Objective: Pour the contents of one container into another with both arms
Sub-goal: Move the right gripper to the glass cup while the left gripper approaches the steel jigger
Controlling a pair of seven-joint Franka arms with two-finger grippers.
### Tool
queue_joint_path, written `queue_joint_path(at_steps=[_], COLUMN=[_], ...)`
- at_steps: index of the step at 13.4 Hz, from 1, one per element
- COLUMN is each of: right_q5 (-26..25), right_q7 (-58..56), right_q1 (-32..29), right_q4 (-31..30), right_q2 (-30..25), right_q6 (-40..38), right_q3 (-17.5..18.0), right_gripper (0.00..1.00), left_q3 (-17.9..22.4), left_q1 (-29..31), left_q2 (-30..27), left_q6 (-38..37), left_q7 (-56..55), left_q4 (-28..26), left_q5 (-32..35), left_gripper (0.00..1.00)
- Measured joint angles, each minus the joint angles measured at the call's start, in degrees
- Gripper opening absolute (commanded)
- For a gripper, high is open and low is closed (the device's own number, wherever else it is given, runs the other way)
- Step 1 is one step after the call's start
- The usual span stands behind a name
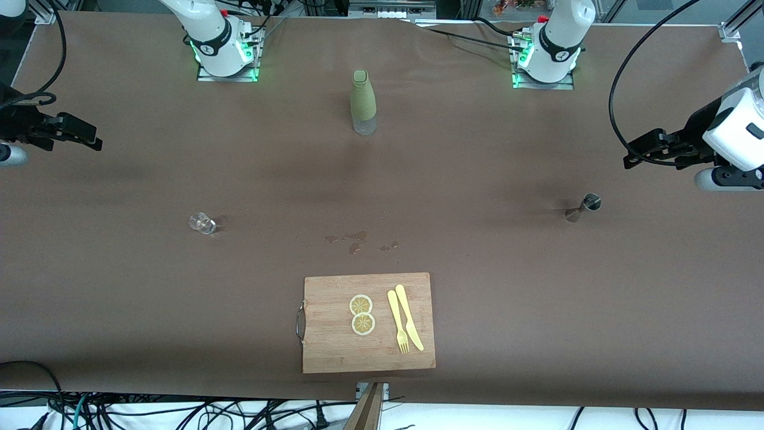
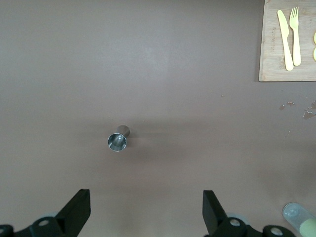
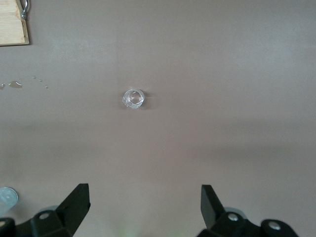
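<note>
Resting apart: one jigger point(image 1: 584, 207), one glass point(image 1: 202, 223), one bottle point(image 1: 363, 101).

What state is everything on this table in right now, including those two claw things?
Green sleeved bottle: upright, uncapped.
Small clear glass: upright, looks empty.
Steel jigger: standing, untouched.
Wooden cutting board: flat, carrying lemon slices, yellow fork and knife.
Left tool: open, empty.
Right tool: open, empty.

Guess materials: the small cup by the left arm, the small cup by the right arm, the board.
Jigger toward the left arm's end: looks like polished steel, grey with a mirror-like inside. Small cup toward the right arm's end: clear glass or plastic, the brown table shows through; cannot tell which. Cutting board: pale wood or bamboo, visible grain, matte, with a metal handle.
</note>
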Motion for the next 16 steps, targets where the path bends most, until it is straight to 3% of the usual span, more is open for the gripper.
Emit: queue_joint_path(at_steps=[10,13,16], right_q5=[0.0,1.2,5.9], right_q7=[-2.0,-9.5,-22.4], right_q1=[0.0,-0.2,-1.2], right_q4=[0.1,0.1,0.1], right_q2=[1.1,2.8,4.6], right_q6=[-0.7,-1.5,-1.9], right_q3=[0.0,-0.5,-2.6], right_gripper=[1.00,1.00,1.00], left_q3=[0.1,0.4,0.6], left_q1=[0.2,3.6,10.3], left_q2=[0.1,1.0,3.6], left_q6=[0.0,0.0,0.0], left_q7=[0.6,11.7,27.6], left_q4=[-0.5,-1.1,-1.5], left_q5=[0.0,-0.2,-3.8], left_gripper=[1.00,1.00,1.00])
